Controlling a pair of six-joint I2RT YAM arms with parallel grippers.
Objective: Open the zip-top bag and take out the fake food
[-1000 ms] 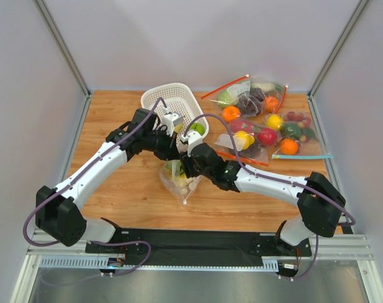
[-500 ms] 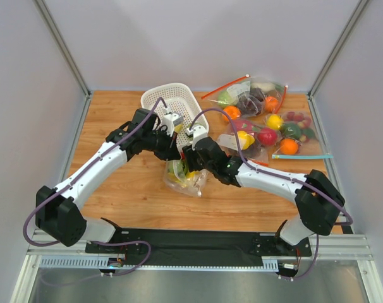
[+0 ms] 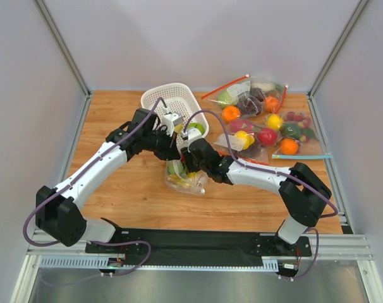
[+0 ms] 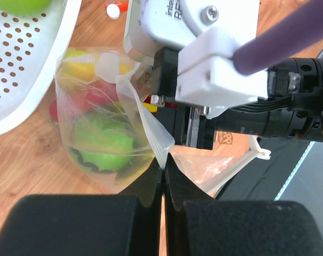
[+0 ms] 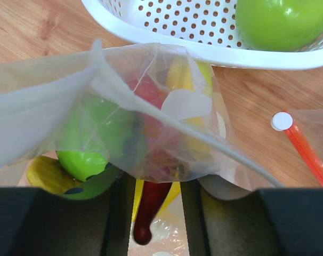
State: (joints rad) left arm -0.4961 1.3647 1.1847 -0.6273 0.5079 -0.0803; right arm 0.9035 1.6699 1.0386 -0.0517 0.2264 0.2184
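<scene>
Right arm's elbow has drawn leftward, and the zip-top bag (image 3: 186, 178) lies at frame centre, just below the white basket (image 3: 155, 96). Left gripper (image 4: 162, 176) pinches its film tight. Right gripper (image 5: 151, 186) stands half-spread over it, grip unclear. Fake food (image 5: 89, 138) sits inside.

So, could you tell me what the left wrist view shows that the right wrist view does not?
Only the left wrist shows the left gripper pinching the edge of the zip-top bag, near the right arm's white wrist housing. Only the right wrist shows the right gripper open, the red chili pepper between its fingers. Both show a green apple inside the bag and the white basket.
</scene>
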